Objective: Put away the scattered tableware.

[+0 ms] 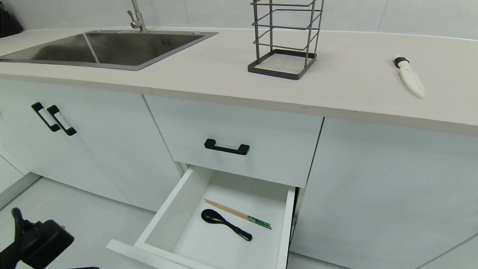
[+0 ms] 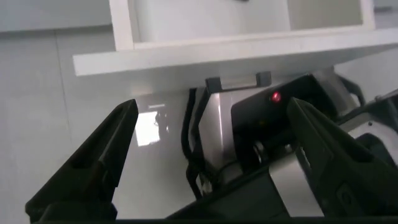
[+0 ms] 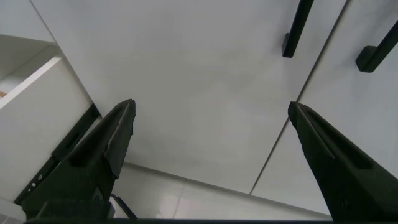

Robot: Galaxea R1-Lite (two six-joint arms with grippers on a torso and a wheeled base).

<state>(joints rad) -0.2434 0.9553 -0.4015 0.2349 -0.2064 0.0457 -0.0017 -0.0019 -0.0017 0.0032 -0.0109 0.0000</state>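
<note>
A white kitchen: floor tiles, flat cabinet fronts and a pale worktop (image 1: pixel 354 86) running across the far side.

Nearest and low down, the left gripper (image 2: pixel 211 109) hangs just in front of the open drawer (image 1: pixel 175 209), released, with its fingers spread wide and nothing between them. The right gripper (image 3: pixel 211 107) is likewise released and empty, facing a cabinet door to the right of the drawer.

The drawer is pulled well out, so its floor is open from above. In it lie a black spoon (image 1: pixel 224 223) and a pair of chopsticks (image 1: pixel 237 213), side by side and slanted the same way. They look already put away.

Above, the upper drawer is shut, its handle (image 1: pixel 226 148) untouched.

On the worktop, far right, lies what seems to be a white sheathed knife (image 1: pixel 409 76), flat and alone, well apart from the rest. This is probably the piece left to stow. A wire rack (image 1: pixel 274 73) stands upright mid-worktop, and the sink (image 1: pixel 112 48) is at the far left.
</note>
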